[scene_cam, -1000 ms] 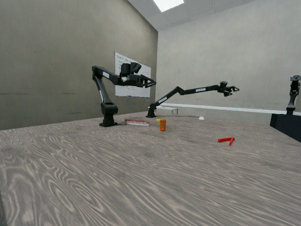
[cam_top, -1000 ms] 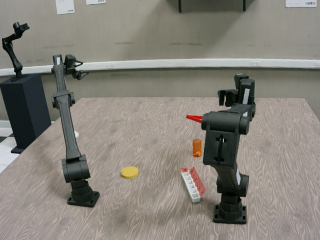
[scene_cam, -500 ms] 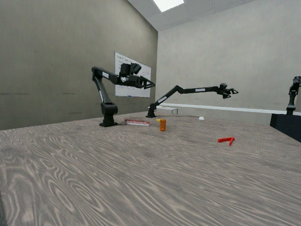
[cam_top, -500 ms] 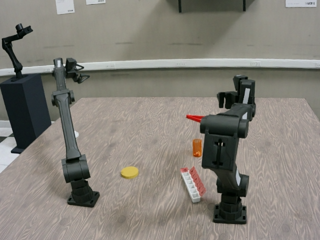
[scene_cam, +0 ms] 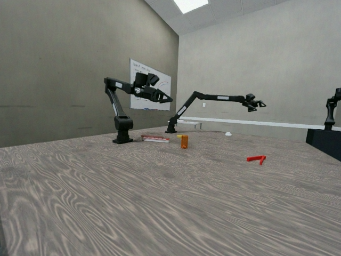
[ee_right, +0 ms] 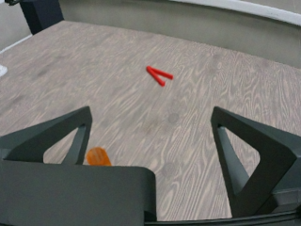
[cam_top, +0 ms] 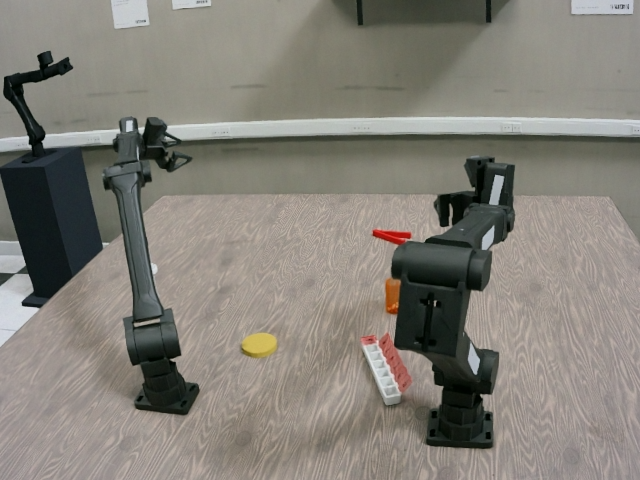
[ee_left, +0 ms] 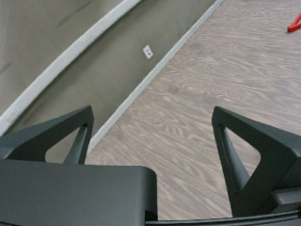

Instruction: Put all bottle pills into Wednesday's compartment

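I'm looking across the wood-grained bench [cam_top: 310,439] [scene_cam: 165,206] [ee_left: 188,94] [ee_right: 122,113], whose near edge is cut off in the top view. Past its left edge stands a dark pedestal [cam_top: 72,206] [scene_cam: 322,140] [ee_right: 43,15] bearing another arm, which the exterior view crops. My left arm [cam_top: 135,242] [scene_cam: 222,97] [ee_left: 71,193] reaches high toward the far left corner, jaws wide open around nothing; my right arm [cam_top: 439,264] [scene_cam: 123,122] [ee_right: 71,193] is raised too, its jaws just as wide and just as unburdened. In the top view that arm's own bulk partly masks its jaws. The organiser [cam_top: 382,369] [scene_cam: 156,139] lies flat near the right arm's base, toward the near edge, a row of red lids swung open and the farthest cell still under red; I can't read the day letters. A red V-shaped piece [cam_top: 391,235] [scene_cam: 256,158] [ee_left: 295,24] [ee_right: 157,75] lies toward the far edge, cropped in my left wrist view. The orange bottle [cam_top: 391,297] [scene_cam: 184,142] [ee_right: 98,156] stands upright beyond the organiser, partly covered from above by the right arm; I make out small orange shapes at its bottom, too blurred to count. A yellow disc [cam_top: 259,345] [scene_cam: 179,136] lies between the arm bases, and a small white object [cam_top: 154,268] [scene_cam: 228,134] [ee_right: 2,71] near the left edge is half hidden by the left arm.
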{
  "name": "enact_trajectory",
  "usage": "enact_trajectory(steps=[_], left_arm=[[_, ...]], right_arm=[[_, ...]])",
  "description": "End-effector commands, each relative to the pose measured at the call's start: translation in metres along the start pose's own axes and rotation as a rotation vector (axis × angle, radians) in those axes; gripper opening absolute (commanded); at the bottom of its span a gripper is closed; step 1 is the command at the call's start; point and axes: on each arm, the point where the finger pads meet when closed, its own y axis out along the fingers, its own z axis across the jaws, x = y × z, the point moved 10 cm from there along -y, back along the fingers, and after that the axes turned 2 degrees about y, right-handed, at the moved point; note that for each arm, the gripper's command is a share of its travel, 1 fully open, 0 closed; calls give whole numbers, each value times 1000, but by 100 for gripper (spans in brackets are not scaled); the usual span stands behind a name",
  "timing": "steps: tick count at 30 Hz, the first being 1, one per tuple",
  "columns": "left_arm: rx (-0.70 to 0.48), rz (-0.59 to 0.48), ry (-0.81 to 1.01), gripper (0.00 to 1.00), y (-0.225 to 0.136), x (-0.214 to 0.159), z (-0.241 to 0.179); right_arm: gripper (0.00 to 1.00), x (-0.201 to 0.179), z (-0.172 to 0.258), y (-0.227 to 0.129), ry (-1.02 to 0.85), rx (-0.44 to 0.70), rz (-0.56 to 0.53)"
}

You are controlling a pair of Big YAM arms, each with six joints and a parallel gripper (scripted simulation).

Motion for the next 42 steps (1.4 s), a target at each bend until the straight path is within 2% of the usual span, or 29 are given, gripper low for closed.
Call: enact_trajectory(steps=[1,4,6,21,23,27,38,40,42], left_arm=[[21,2,71,100,6,56,-32],[-1,26,27,100,12,64,-56],[-1,26,27,100,12,64,-56],[-99,169,-49,100,59,126,-232],[-99,169,-49,100,59,126,-232],[-130,218,-90,100,75,150,-297],[-211,338,-178,100,113,196,-431],[-211,338,-178,100,113,196,-431],[-226,361,-193,100,120,204,-455]], right_arm=[[100,48,-5,-13,-108,-7,-26],[100,49,-4,-16,-114,3,-8],[100,49,-4,-16,-114,3,-8],[100,51,7,-40,-145,67,87],[100,51,7,-40,-145,67,87],[100,51,11,-46,-150,88,113],[100,54,24,-66,-162,142,161],[100,54,24,-66,-162,142,161],[100,53,25,-67,-157,154,173]])
